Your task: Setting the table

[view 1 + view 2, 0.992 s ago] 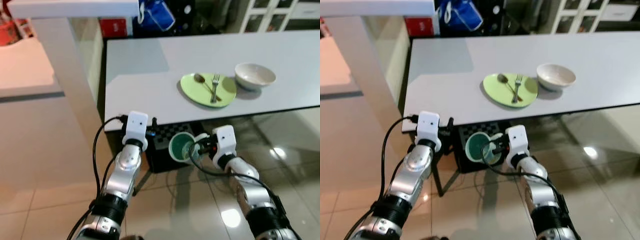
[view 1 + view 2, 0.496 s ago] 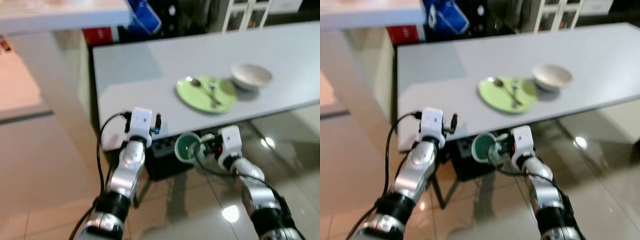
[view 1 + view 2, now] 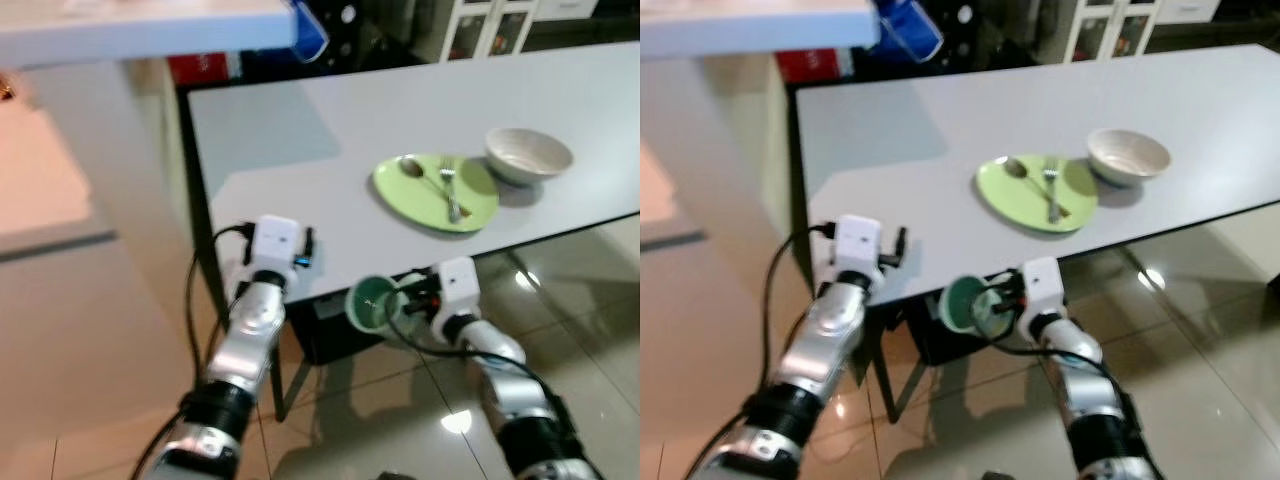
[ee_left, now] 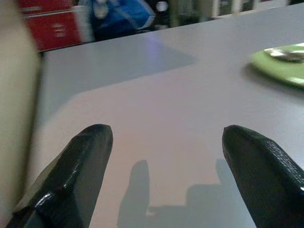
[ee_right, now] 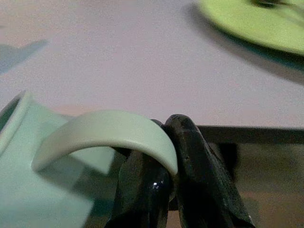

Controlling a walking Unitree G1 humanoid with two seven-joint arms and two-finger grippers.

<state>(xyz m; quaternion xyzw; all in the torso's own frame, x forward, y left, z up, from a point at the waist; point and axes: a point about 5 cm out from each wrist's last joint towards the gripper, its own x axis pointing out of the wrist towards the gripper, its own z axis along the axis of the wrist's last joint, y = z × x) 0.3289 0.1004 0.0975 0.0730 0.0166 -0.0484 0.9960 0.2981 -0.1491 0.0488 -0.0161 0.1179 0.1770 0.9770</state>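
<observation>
The right gripper [image 3: 408, 298] hangs below the near edge of the counter [image 3: 300, 150], over the tiled floor [image 3: 90, 350], its jaws clamped on the handle of a pale green mug [image 3: 371, 304]. The mug is tipped on its side in the air, mouth facing the camera, just under the counter edge. In the right wrist view the black fingers [image 5: 199, 180] pinch the curved handle [image 5: 104, 133]. The left gripper [image 4: 164, 156] sits at the counter's near left corner, jaws wide apart with nothing between them. Farther back on the counter lies a green plate [image 3: 437, 192] with a spoon [image 3: 420, 172] and fork [image 3: 450, 190] on it. A white bowl [image 3: 527, 155] stands just beside the plate's right side.
</observation>
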